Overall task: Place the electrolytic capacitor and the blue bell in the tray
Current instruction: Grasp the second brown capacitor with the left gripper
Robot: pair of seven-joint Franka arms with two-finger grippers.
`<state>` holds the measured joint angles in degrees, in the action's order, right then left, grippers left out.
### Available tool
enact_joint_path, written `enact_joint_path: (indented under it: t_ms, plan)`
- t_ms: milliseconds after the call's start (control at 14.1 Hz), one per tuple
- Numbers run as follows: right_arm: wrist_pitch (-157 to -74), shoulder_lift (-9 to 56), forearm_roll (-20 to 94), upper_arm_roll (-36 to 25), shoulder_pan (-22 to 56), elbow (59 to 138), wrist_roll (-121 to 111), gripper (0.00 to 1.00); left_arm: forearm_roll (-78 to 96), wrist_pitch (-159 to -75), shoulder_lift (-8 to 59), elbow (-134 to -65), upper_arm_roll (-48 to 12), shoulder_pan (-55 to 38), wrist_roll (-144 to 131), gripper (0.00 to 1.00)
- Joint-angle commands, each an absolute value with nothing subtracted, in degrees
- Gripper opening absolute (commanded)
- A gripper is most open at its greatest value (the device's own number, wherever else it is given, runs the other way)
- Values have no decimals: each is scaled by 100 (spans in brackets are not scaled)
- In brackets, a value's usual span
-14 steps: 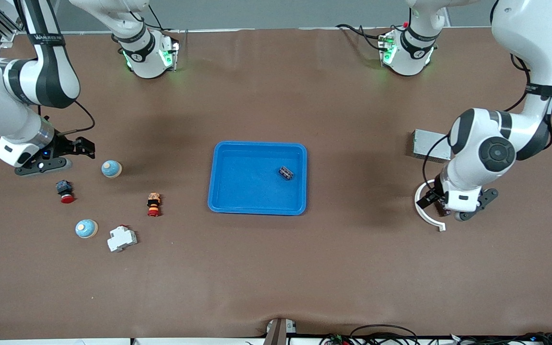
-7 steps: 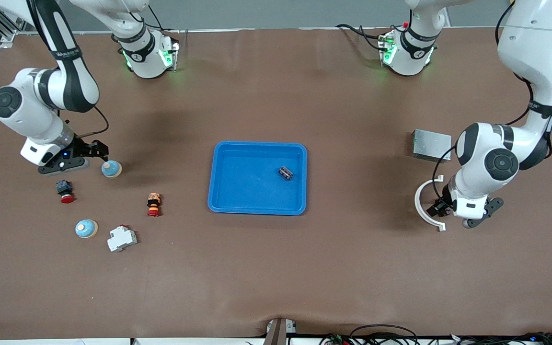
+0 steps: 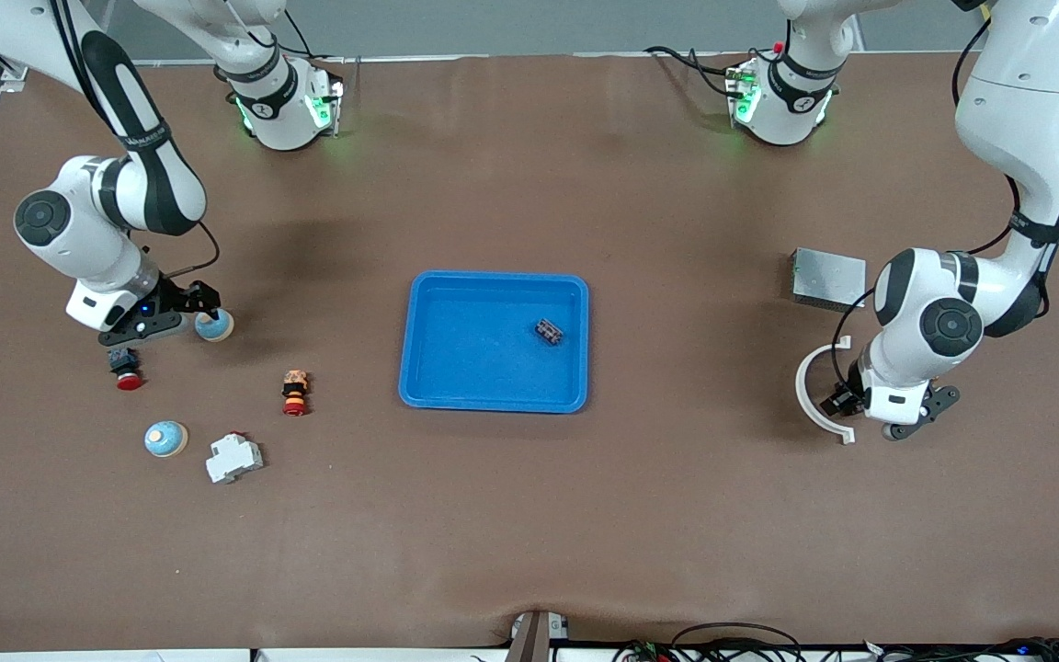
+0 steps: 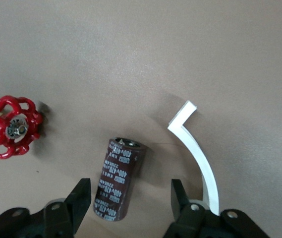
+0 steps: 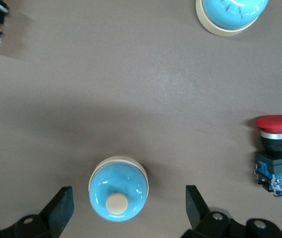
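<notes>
Capacitor [image 4: 119, 186] sits between the left gripper [image 4: 131, 201] fingers, long axis pointing straight away from the wrist, jaws partly open with gaps either side, gripping nothing. It's a dark brown can, lying flat beside a white curved strip [image 4: 197, 153], toward the left arm's end of the table. Right gripper [image 5: 129, 208] is wide open above a blue bell [image 5: 118, 195]. Tray [image 3: 419, 391] holds one small dark part [image 3: 548, 332].
</notes>
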<state>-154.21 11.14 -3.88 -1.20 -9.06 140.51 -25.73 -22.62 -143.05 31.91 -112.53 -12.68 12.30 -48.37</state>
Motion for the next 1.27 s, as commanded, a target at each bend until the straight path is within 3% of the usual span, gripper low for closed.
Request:
enact_joint_path:
  t_ms: [0,141,283,424,636,707,777,919,1060,1202]
  plan:
    - [-15618,1283,-439,-26,-1037,14098,-2654,100,-2461,-14326,3234,-11250,-1301,1318,-4781,65]
    - [-15662,1388,-439,-26,-1020,14098,-2654,100,-2461,-14326,3217,-11294,-1301,1318,-4781,58]
    - [-15863,1572,-439,-18,-1011,14089,-2654,100,-2461,-14326,3226,-11303,-1301,1318,-4790,23]
    - [-16040,1678,-439,-26,-1019,14089,-2654,100,-2461,-14326,3182,-11311,-1301,1318,-4781,0]
    - [-16040,1696,-439,-26,-1011,14098,-2663,100,-2470,-14265,2980,-11320,-1336,1310,-4781,0]
    - [-16040,1696,-439,-26,-1011,14098,-2715,95,-2470,-14265,2884,-11320,-1353,1310,-4755,0]
    - [-16040,1705,-439,-26,-1002,14098,-2820,74,-2461,-14221,2752,-11364,-1380,1301,-4737,0]
    - [-16040,1705,-439,-18,-993,14098,-2856,42,-2444,-13967,2550,-11373,-1633,1309,-4763,0]
    - [-16040,1714,-439,-18,-984,14089,-2856,20,-2382,-13773,2391,-11373,-1844,1310,-4807,0]
    - [-16040,1723,-439,-9,-976,14089,-2856,8,-2373,-13562,2294,-11338,-2108,1310,-4947,0]
